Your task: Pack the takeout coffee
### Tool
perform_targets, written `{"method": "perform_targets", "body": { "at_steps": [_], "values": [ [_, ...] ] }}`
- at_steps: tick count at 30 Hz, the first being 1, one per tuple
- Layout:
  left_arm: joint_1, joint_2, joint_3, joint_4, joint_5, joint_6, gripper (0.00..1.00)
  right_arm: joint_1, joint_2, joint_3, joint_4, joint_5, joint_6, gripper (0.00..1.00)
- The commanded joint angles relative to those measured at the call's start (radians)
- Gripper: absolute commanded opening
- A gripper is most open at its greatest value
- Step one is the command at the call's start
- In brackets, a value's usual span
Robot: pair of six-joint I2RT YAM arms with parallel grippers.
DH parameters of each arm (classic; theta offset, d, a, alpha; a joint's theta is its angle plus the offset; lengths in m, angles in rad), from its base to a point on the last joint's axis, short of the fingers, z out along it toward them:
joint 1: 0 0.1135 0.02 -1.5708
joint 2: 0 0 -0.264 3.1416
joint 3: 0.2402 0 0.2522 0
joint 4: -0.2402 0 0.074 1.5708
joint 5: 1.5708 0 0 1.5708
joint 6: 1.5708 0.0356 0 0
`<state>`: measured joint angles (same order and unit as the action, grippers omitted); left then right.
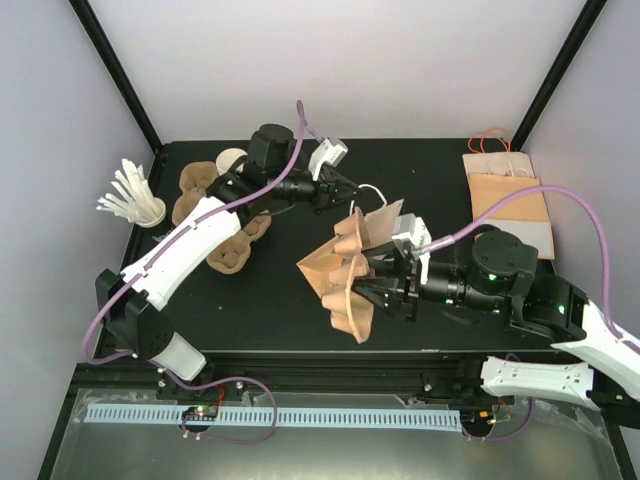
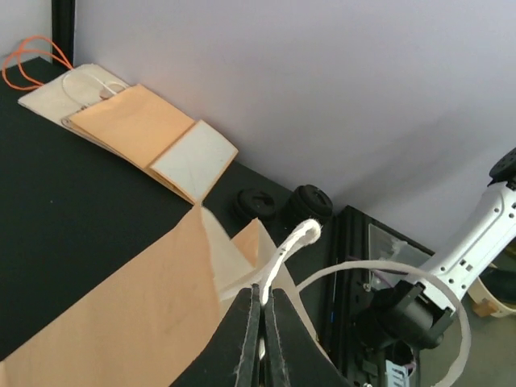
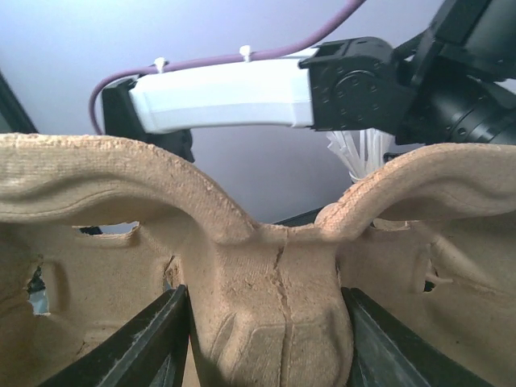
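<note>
**Holding bag and carrier; coffee not found**

Pinches the white handle (image 2: 294,242) of the brown paper bag (image 2: 145,306) in the left gripper (image 2: 260,322), jaws pressed flat together on the cord. Holds the bag's top edge up near mid-table.

Clasps a moulded pulp cup carrier (image 1: 340,275) in the right gripper (image 3: 266,339), with one finger (image 3: 145,343) on each side of the central rib and the jaws about half apart on it. Holds the carrier tipped up off the table, right by the bag; cannot tell whether touching.

Elsewhere on the table: a stack of further carriers (image 1: 215,220) at the left, white stirrers (image 1: 135,200) at the left edge, flat paper bags (image 1: 510,195) at the far right.

Cannot place the takeout coffee in any view. Shows only two round black shapes (image 2: 310,201) past the bag's edge in the left wrist view, too small to name.
</note>
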<state>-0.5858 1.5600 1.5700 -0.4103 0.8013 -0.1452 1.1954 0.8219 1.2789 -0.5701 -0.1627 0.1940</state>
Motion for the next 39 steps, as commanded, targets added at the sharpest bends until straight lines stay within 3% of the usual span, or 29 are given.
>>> {"method": "perform_targets", "body": {
  "at_steps": [1,6,10,18,35,39],
  "values": [
    [-0.01,-0.072,-0.037,0.057,0.02,-0.007,0.02,-0.001,0.046,0.073,-0.062,0.087,0.117,0.51],
    [-0.01,-0.114,-0.079,0.052,0.0,0.005,0.02,-0.11,0.042,-0.005,-0.033,-0.007,0.163,0.52],
    [-0.01,-0.126,-0.088,0.055,0.005,-0.004,0.02,-0.308,0.047,-0.068,0.01,-0.29,0.239,0.51],
    [-0.01,-0.139,-0.103,0.072,0.03,-0.028,0.01,-0.561,0.053,-0.209,0.134,-0.703,0.332,0.5],
    [-0.01,-0.134,-0.04,-0.037,0.042,0.023,0.01,-0.783,0.189,-0.143,-0.092,-0.887,0.082,0.51],
    [-0.01,-0.134,-0.024,-0.056,0.041,0.033,0.02,-0.838,0.213,-0.202,-0.042,-0.943,0.091,0.5]
  ]
}}
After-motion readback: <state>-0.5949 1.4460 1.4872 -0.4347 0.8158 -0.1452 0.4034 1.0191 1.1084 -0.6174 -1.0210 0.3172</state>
